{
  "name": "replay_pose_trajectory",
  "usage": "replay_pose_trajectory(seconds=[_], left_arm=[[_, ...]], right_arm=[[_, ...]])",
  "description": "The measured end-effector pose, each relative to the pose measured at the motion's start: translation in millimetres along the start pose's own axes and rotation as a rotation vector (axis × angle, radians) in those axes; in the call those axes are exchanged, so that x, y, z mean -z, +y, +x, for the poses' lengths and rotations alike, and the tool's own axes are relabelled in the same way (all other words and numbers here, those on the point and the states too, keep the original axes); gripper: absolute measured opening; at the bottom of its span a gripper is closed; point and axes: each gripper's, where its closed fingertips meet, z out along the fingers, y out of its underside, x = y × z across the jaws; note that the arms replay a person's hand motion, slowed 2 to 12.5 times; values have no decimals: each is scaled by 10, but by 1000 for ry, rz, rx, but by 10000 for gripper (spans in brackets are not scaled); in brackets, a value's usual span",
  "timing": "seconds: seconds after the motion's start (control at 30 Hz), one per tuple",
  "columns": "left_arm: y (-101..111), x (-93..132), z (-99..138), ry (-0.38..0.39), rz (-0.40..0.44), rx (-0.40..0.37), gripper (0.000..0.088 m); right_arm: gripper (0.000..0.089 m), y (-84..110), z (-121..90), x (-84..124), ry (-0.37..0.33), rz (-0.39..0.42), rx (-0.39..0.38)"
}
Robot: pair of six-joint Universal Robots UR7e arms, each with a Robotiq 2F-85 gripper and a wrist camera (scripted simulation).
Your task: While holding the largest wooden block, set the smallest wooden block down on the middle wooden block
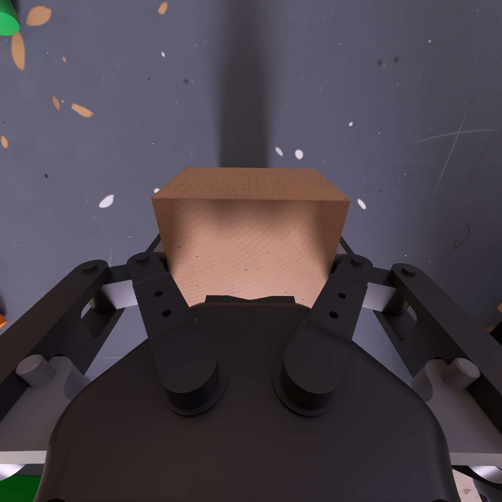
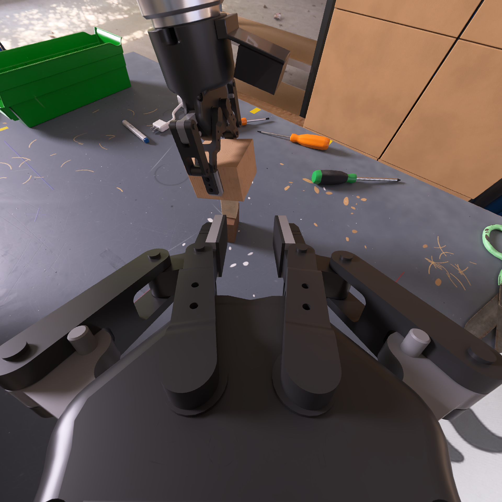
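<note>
My left gripper [image 1: 251, 244] is shut on the largest wooden block [image 1: 250, 233], which fills the middle of the left wrist view and hangs above the grey table [image 1: 380, 108]. In the right wrist view that block [image 2: 239, 168] hangs in the left gripper's fingers [image 2: 212, 182], directly over a small stack. There a light, small wooden block [image 2: 230, 207] sits on a darker wooden block [image 2: 234, 229] that stands on the table. My right gripper [image 2: 250, 236] is open and empty, just in front of the stack, its left fingertip overlapping the lower block.
A green bin [image 2: 59, 76] stands at the back left. A marker [image 2: 135, 131], a white plug [image 2: 161, 125], an orange screwdriver [image 2: 309, 141] and a green-black screwdriver [image 2: 334, 177] lie behind the stack. Scissors [image 2: 493, 239] lie at the right edge. Cardboard boxes [image 2: 407, 95] stand at the back right.
</note>
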Motion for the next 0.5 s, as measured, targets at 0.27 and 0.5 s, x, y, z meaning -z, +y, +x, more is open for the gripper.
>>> replay_pose_trajectory(seconds=[0.27, 0.5], left_arm=[[9, -19, 14, 1, -9, -8, 751], [9, -21, 18, 4, -8, -12, 751]], right_arm=[[310, 4, 6, -3, 0, -1, -3], [310, 7, 5, -8, 0, -3, -3]])
